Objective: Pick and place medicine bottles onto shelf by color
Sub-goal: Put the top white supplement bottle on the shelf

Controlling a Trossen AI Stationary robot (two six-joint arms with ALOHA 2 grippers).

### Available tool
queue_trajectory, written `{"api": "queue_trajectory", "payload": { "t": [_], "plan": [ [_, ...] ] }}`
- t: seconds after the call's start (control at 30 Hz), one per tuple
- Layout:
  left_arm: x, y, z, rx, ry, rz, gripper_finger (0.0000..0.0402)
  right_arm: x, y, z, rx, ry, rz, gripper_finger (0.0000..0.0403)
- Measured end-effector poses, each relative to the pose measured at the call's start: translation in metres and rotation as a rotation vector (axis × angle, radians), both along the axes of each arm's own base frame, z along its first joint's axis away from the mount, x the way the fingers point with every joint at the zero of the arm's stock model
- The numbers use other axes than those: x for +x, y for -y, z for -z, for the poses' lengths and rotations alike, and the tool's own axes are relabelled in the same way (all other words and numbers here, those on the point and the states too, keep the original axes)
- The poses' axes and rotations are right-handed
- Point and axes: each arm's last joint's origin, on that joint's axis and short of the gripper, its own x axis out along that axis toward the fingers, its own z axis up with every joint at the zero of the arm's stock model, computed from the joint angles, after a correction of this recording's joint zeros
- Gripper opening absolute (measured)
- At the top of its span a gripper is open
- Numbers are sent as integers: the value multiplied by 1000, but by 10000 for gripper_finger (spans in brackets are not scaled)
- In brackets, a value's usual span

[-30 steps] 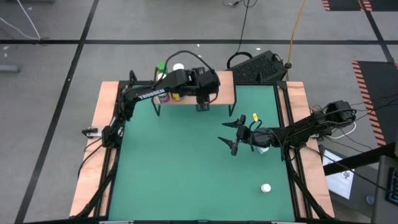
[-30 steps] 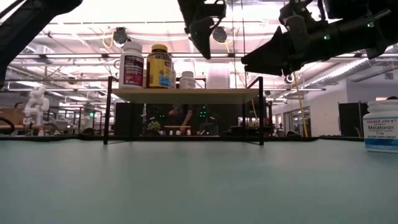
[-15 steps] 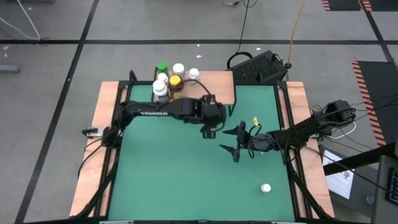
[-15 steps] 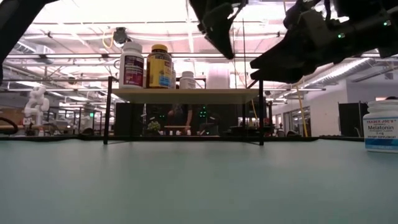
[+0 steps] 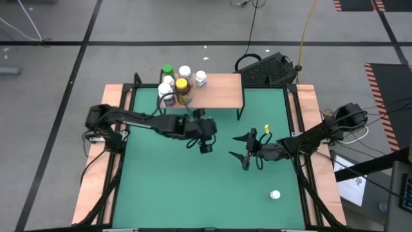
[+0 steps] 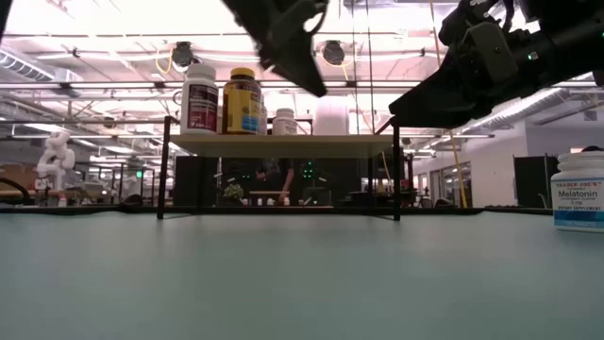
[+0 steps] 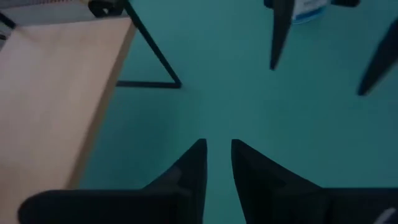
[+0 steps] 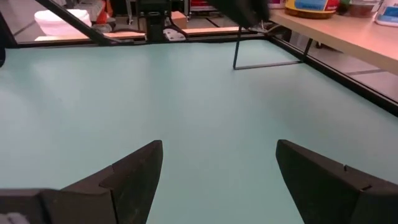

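The shelf (image 5: pixel 215 89) stands at the table's far edge, and several medicine bottles stand on its left end: a green-capped one (image 5: pixel 168 69), white ones (image 5: pixel 185 71) (image 5: pixel 201 78) and the amber, yellow-capped one (image 5: pixel 182 84) (image 6: pixel 243 100). A white Melatonin bottle (image 6: pixel 578 192) stands on the green mat. Another white bottle (image 5: pixel 275 194) stands near the table's right near corner. My left gripper (image 5: pixel 205 138) (image 7: pixel 217 155) hangs over the mat in front of the shelf, holding nothing, with a narrow gap between its fingers. My right gripper (image 5: pixel 243 147) (image 8: pixel 217 162) hovers wide open to its right.
The shelf's black legs (image 7: pixel 155 62) (image 8: pixel 239 46) stand close to my left gripper. The shelf's right half (image 5: pixel 225 87) is bare wood. The green mat (image 5: pixel 174 187) lies open toward the near and left edges. A bottle (image 7: pixel 309 7) shows beyond my right gripper's fingers in the left wrist view.
My left gripper has drawn back from above the shelf. It has moved toward the table's near edge and a little left, and has come down over the mat. With the arm gone, the bottles on the shelf's left end show in the high view.
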Motion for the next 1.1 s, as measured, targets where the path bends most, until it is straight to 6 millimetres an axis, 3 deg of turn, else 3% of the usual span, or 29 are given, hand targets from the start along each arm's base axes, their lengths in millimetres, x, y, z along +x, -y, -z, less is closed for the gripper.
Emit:
{"api": "queue_trajectory", "payload": {
  "t": [0.17,0.33,0.9,1.1],
  "plan": [
    [-24,16,27,-49,161,15,64,0,1,0,-1,3,5,309],
    [-30,30,53,-47,285,80,56,2,1,-5,33,51,10,309],
    [-28,30,58,-18,309,102,56,0,-1,0,95,24,31,309],
    [-26,30,54,4,348,119,88,-2,-2,0,145,30,41,309]
  ]
}}
